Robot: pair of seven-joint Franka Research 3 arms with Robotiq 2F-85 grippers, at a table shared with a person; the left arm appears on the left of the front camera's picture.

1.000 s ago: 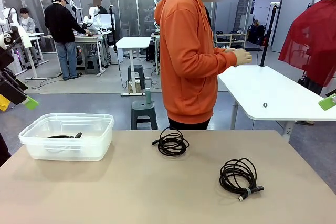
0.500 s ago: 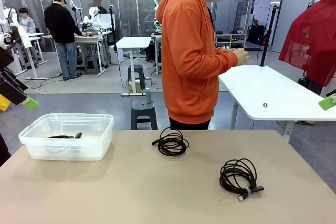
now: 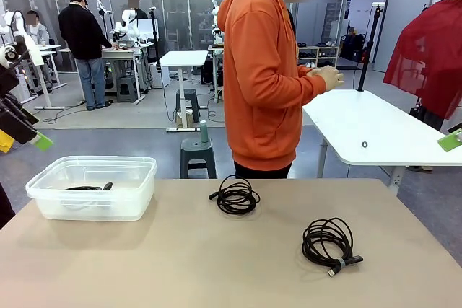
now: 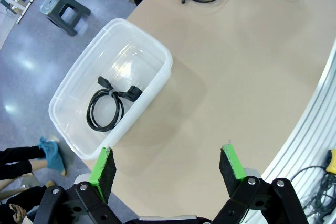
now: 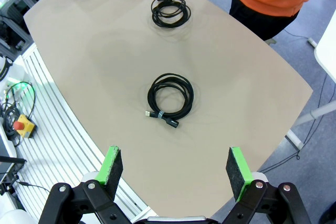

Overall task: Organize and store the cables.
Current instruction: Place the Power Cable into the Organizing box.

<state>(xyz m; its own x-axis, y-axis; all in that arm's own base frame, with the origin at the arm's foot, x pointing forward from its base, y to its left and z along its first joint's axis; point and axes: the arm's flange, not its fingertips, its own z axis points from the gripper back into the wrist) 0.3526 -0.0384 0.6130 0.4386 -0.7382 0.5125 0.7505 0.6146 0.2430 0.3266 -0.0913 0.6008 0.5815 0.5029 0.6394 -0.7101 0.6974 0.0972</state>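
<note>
- I am looking down the left jaws: they are standing spread wide, their green pads (image 4: 103,167) well apart and gripping nothing, hanging above bare table (image 3: 180,265) just beside the clear plastic bin (image 3: 133,203).
- The bin is sitting at the table's far left corner, and the first cable (image 4: 107,107) is lying flat on its bottom as a tied black coil, with its plug ends pointing away from the loop.
- The second cable (image 3: 236,197) is lying coiled by the table's far edge, about midway along it, with one plug end sticking out toward the bin's side.
- The third cable (image 3: 328,243) is lying nearer the right edge and closer to my side of the table, well apart from the second, with a tie binding the coil where the plugs are sticking out.
- The right jaws are also standing fully spread and empty, hanging high over the right part of the table with the third cable lying below and ahead of them.
- A person (image 3: 263,84) in an orange hoodie is standing at the far edge, turned sideways, holding both hands (image 3: 328,77) together away from the table.
</note>
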